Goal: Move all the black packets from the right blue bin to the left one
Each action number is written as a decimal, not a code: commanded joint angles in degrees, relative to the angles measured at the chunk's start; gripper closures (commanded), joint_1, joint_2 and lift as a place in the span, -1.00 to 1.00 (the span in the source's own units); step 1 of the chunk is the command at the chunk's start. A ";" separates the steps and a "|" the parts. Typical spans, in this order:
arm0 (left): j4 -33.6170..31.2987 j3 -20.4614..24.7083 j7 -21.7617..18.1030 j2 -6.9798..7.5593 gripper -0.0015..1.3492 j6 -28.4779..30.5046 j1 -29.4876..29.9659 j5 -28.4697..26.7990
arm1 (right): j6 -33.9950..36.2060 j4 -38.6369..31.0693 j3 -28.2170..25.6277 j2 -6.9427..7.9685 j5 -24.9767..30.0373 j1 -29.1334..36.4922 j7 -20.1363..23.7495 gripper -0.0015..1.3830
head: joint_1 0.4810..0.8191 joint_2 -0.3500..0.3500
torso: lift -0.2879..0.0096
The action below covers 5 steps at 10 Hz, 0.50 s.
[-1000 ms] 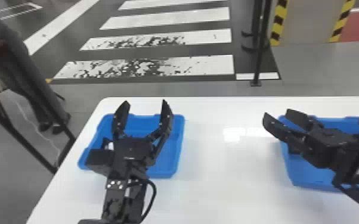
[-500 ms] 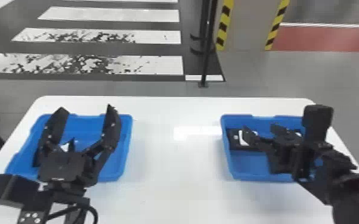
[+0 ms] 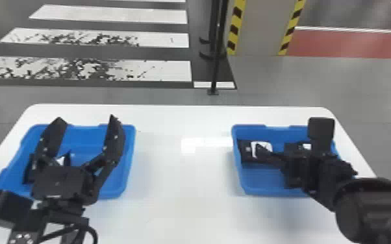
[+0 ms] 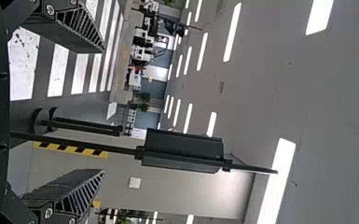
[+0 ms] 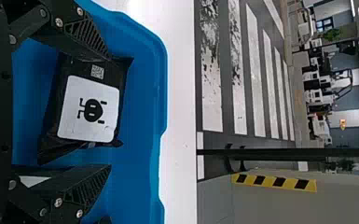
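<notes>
The left gripper (image 3: 87,121), jaws spread, hangs above the left bin (image 3: 130,152), with a black packet (image 3: 27,172) inside; painted crosswalk (image 3: 159,69) behind; white table (image 3: 185,188); right bin (image 3: 259,189) holding black packets (image 3: 246,157), one with a pictogram label (image 5: 74,128) and square code (image 5: 97,72), below the right gripper's (image 3: 277,149) parted jaws.

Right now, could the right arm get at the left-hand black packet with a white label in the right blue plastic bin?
Likely yes: the right gripper is over the bin, jaws open, and nothing seems to lie on the packet.

L arm (image 3: 35,217) & R arm (image 3: 350,207) are blk w/ silver screws (image 5: 58,202), ribbed wedge fingers (image 5: 89,189), plus blk cable (image 3: 91,230) on L.
</notes>
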 commanded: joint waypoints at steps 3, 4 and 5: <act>0.00 0.11 -0.19 0.00 -0.81 0.57 0.00 0.11 | 0.46 4.39 2.05 -0.26 -0.19 -2.22 -0.79 -0.66 | 0.27 -0.21 | -0.01; 0.00 0.11 -0.27 0.00 -0.81 0.57 -0.14 0.11 | -0.24 6.93 2.51 -0.34 -0.53 -3.49 -0.79 -0.65 | 0.27 -0.20 | -0.01; 0.00 0.11 -0.36 0.00 -0.81 0.71 -0.14 0.11 | -0.66 8.47 2.85 -0.43 -2.02 -4.19 -0.88 -0.62 | 0.27 -0.20 | -0.01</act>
